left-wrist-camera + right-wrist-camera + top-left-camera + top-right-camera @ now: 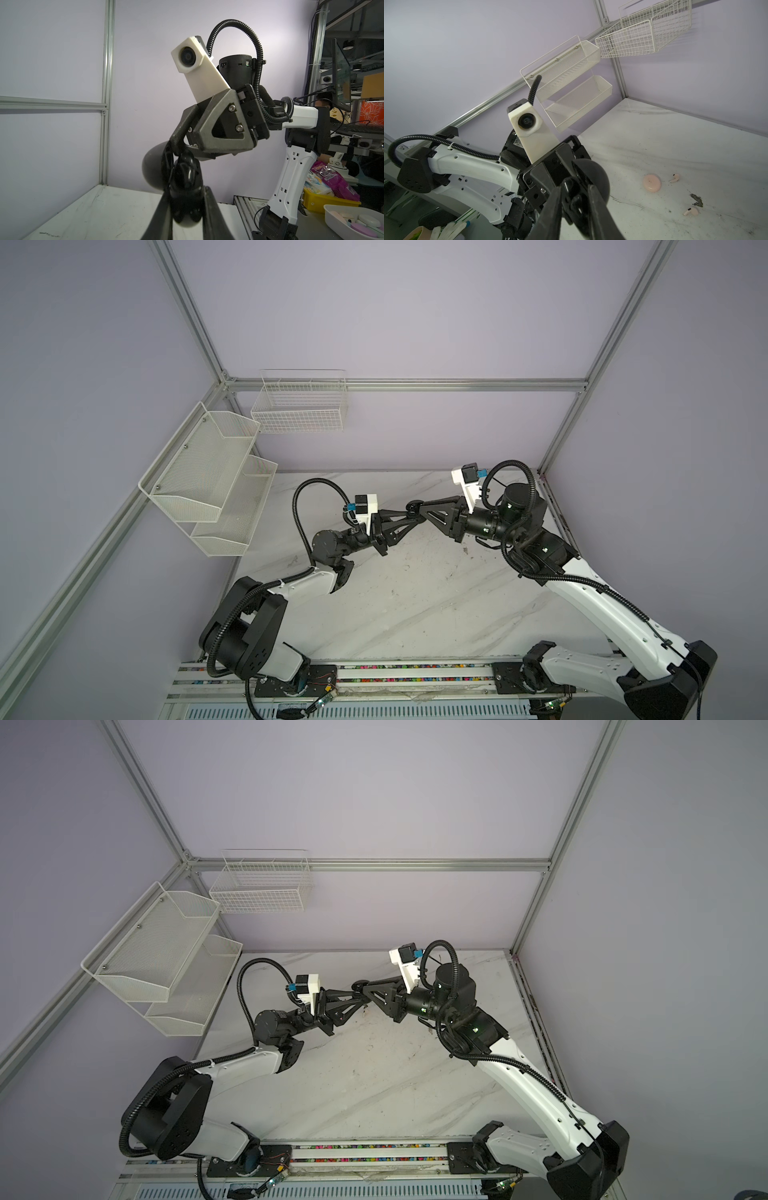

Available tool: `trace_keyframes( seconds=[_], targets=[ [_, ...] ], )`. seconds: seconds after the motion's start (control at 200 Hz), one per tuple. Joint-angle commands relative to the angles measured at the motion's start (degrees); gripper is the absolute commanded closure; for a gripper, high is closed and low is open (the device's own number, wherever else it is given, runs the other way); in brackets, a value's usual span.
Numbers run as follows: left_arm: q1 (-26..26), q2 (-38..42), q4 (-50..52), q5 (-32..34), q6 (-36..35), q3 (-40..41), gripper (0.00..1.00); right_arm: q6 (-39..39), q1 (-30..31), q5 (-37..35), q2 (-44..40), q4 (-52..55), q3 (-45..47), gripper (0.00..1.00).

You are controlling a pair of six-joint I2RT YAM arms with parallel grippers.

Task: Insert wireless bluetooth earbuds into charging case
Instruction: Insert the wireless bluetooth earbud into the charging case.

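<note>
In both top views, the left tool is clamping a matte black round charging case above the white marbled counter. The right tool is meeting the case, its grip impossible to tell. In the right wrist view, two glossy pale-pink stemmed earbuds are lying on the counter.

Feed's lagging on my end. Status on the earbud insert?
Left gripper shut on black case, midair. Right gripper at it, grip unclear. Two pink earbuds, pink case on table. No obstruction seen.
</note>
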State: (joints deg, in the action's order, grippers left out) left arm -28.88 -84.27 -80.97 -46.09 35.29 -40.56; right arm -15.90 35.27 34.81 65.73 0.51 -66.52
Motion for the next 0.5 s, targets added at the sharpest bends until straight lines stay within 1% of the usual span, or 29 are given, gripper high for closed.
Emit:
trace_keyframes(
  seconds=[0.0,0.2,0.315,0.405,0.5],
  targets=[
    [0.2,2.1,-5.1,0.1,-1.4,0.4,1.0,1.2,-0.3,-1.3,1.1,3.1,-2.1,0.69],
    [0.2,1.7,-5.1,0.0,-1.2,0.4,1.0,2.4,-0.3,-2.6,1.1,6.0,-4.8,0.63],
    [0.2,1.7,-5.1,0.2,-1.2,0.9,1.0,3.7,-0.4,-6.5,0.8,11.7,-7.9,0.58],
    [0.2,1.6,-5.1,0.5,-1.0,1.4,1.0,3.5,-0.5,-8.2,0.8,16.2,-9.3,0.48],
    [0.2,1.6,-4.1,-0.8,-0.6,1.4,1.0,3.3,-0.4,-4.4,3.1,22.8,-12.2,0.38]
  ],
)
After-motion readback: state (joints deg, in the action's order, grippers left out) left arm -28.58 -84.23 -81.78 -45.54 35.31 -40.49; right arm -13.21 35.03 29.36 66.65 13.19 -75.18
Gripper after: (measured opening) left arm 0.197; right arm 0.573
